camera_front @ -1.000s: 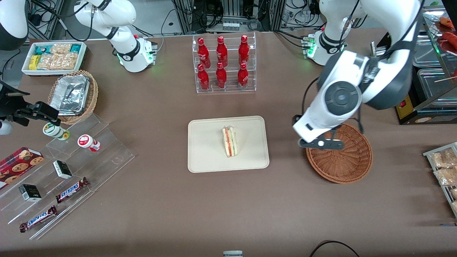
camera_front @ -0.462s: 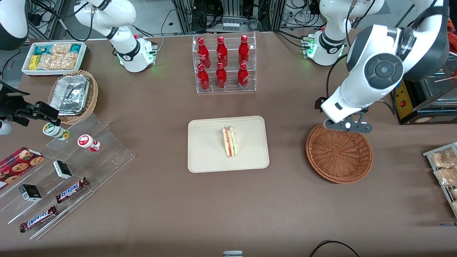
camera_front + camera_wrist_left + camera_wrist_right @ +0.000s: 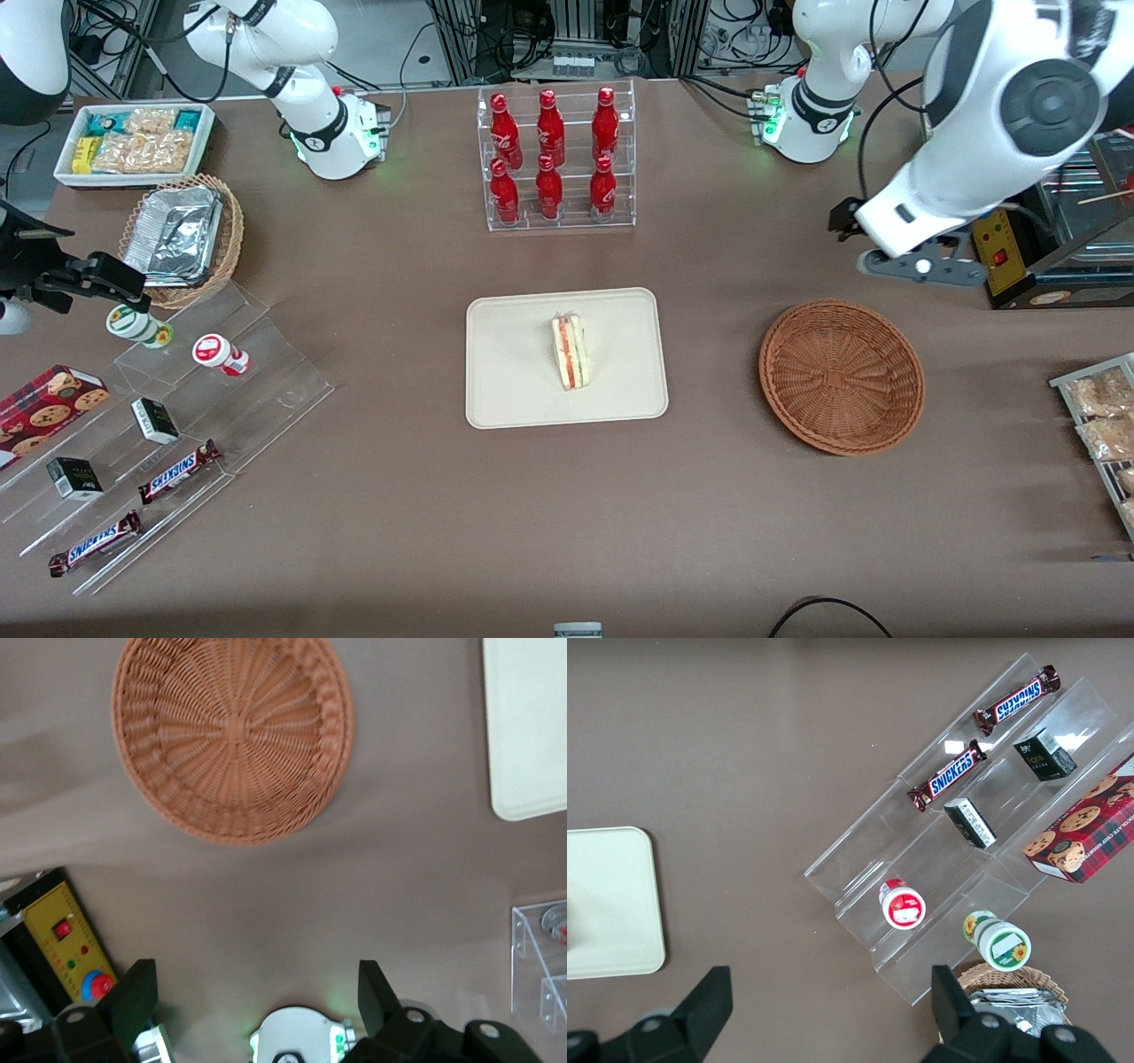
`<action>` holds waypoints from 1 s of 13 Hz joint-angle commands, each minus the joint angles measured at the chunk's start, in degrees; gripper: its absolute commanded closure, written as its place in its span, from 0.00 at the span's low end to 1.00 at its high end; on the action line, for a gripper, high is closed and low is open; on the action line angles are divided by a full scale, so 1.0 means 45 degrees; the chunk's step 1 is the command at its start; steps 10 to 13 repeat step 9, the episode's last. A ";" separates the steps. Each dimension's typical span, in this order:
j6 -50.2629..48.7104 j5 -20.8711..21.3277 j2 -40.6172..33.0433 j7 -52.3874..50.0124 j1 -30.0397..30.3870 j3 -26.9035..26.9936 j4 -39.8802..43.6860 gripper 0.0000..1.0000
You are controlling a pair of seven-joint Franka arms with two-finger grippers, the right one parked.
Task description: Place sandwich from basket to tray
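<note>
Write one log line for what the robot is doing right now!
sandwich: on tray | basket: empty | gripper: open, raised, farther from front camera than basket

Sandwich (image 3: 570,352), a small wedge of pale bread with pink-red and yellow layers in clear wrap, lying near the middle of the tray (image 3: 512,390), its long edge running toward the front camera. Tray flat on the table, cream, rectangular with rounded corners and a low rim. Basket (image 3: 842,377), round, shallow, reddish-brown wicker, upright and with nothing inside, set well apart from the tray toward the working arm's end of the table. Gripper (image 3: 252,997) held above the table, farther from the front camera than the basket, fingers spread wide with nothing between them.
</note>
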 commanded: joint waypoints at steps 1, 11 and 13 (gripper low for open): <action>-0.0846 -0.0227 -0.0282 0.1035 -0.0007 0.0891 0.0704 0.00; -0.2138 -0.0247 0.1183 0.2306 -0.0007 0.2027 0.4068 0.00; -0.2138 -0.0247 0.1183 0.2306 -0.0007 0.2027 0.4068 0.00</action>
